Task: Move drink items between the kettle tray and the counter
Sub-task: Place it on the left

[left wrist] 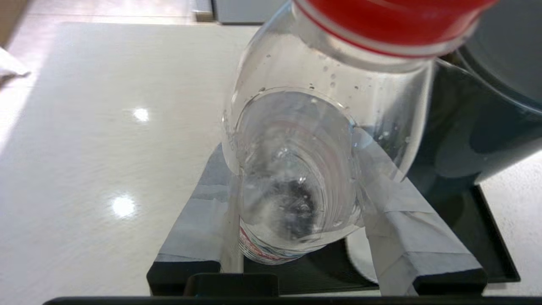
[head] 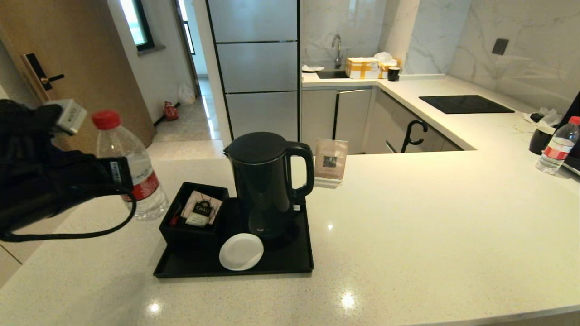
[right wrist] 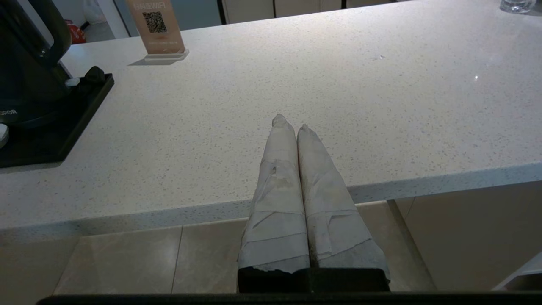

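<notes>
My left gripper (head: 121,175) is shut on the clear water bottle (head: 122,142) with the red cap, gripping it above its label. The bottle stands upright at or just above the counter (head: 430,226), left of the kettle tray (head: 235,272). In the left wrist view the taped fingers (left wrist: 199,224) press both sides of the bottle (left wrist: 296,169). The black kettle (head: 265,181) stands on the tray's far half, handle to the right. My right gripper (right wrist: 290,123) is shut and empty above the counter's near edge, right of the tray (right wrist: 63,135); the head view does not show it.
On the tray sit a black square box (head: 195,213) of tea sachets and a round white coaster (head: 241,251). A QR sign (head: 331,163) stands behind the kettle. Far right are another bottle (head: 557,147), a black mug (head: 540,139) and the hob (head: 464,104).
</notes>
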Available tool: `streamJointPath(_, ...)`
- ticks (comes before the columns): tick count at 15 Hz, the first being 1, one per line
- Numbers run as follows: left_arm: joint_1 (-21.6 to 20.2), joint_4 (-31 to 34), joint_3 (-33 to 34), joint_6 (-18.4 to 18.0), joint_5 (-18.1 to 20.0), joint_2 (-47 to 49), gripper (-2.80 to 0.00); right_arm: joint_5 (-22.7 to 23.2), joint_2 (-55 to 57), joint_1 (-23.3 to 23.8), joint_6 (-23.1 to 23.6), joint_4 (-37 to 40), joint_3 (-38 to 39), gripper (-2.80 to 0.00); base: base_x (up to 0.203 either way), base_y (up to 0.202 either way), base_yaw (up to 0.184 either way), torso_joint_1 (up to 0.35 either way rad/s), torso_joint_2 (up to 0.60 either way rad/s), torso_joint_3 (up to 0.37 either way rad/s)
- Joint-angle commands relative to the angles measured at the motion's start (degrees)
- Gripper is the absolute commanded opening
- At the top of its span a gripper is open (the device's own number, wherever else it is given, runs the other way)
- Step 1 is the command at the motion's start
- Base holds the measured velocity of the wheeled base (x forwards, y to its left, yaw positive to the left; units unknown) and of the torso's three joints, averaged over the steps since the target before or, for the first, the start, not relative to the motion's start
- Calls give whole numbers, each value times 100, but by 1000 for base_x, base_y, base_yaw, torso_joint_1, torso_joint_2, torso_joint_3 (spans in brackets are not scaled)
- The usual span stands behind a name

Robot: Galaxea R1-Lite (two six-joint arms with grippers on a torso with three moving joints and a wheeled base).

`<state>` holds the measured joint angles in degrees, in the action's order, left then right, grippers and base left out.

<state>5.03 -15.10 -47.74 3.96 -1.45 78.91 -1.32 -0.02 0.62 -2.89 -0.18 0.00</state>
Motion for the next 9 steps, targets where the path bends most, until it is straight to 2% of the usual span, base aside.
streamJointPath(1,-169,7,-34,8,4,-323,-280,0,2,-1,-1,0,0,-280,0,0,0,0,0,0)
streamJointPath(2,-175,10,-28,3,12,-328,-280,0,2,-1,-1,-8,0,-280,0,0,0,0,0,0)
streamJointPath(3,-350,20,28,-22,59,-364,-280,0,2,-1,-1,-9,0,-280,0,0,0,0,0,0)
streamJointPath(4,-759,30,82,-46,104,-400,-280,0,2,-1,-1,-9,0,-280,0,0,0,0,0,0)
streamJointPath(6,-2102,51,189,-95,194,-470,-280,0,2,-1,-2,-9,0,-280,0,0,0,0,0,0)
streamJointPath(7,-2828,-170,346,-254,285,-413,-280,0,2,-1,-10,0,0,-280,0,0,0,0,0,0)
streamJointPath(9,-3936,-1189,767,-571,434,241,-280,0,2,-1,-1,-9,0,-280,0,0,0,0,0,0)
